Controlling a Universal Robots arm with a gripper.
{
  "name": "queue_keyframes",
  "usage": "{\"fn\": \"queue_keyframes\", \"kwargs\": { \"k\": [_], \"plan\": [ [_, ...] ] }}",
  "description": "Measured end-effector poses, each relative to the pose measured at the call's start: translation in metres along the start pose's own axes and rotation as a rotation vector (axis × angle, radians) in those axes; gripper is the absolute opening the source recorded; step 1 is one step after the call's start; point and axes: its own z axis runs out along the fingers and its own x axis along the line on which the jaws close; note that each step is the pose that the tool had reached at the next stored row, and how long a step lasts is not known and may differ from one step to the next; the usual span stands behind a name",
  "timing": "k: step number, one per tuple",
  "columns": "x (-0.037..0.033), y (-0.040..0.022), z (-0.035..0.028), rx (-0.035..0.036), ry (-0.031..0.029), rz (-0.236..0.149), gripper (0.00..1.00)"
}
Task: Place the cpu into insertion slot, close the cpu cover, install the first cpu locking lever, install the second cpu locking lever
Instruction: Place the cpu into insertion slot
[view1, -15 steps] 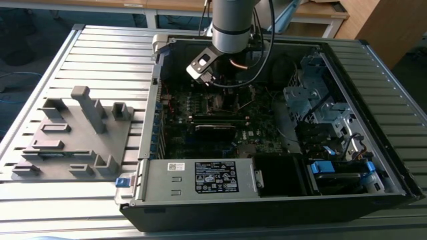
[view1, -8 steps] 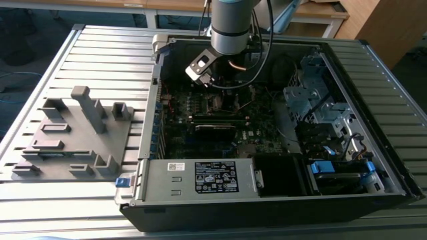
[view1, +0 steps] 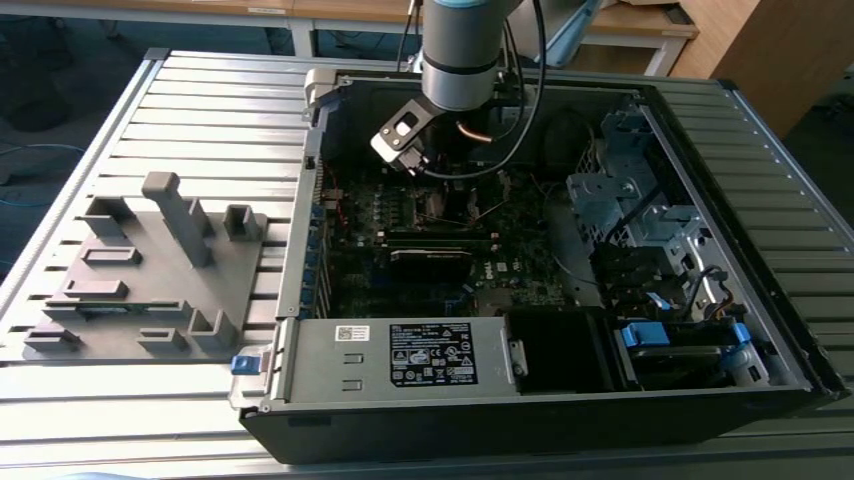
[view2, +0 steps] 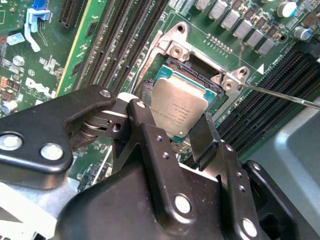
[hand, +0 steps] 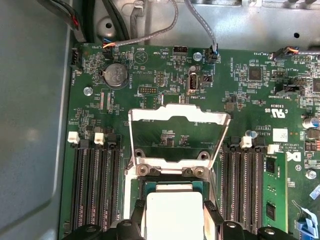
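Observation:
My gripper (view2: 175, 136) is shut on the cpu (view2: 179, 106), a small silver-topped square chip held by two opposite edges between black fingers (view2: 146, 131). The chip sits just over the insertion slot (view2: 196, 71), whose dark recess shows beyond the chip's far edge. In the first wrist view the cpu (hand: 173, 211) looks bright white between the gripper (hand: 173, 220) fingers, and the slot (hand: 150, 187) shows as a dark strip. The cpu cover (hand: 176, 113) stands swung up behind the slot. A thin locking lever (view2: 280, 95) juts out sideways from the socket corner. In the exterior view the gripper (view1: 424, 172) hangs inside the computer case.
Long black memory slots (hand: 95, 190) flank the socket on both sides. The open computer case (view1: 310, 120) walls in the motherboard, with a power supply (view1: 400, 355) at the front and a drive cage (view1: 627, 200) at the exterior view's right. A grey fixture plate (view1: 147, 280) lies outside.

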Motion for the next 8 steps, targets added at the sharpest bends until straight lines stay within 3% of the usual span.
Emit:
{"fn": "queue_keyframes", "kwargs": {
  "k": [8],
  "plan": [
    [0.0004,-0.0006,0.0029,-0.0005,0.0002,0.0,0.54]
  ]
}}
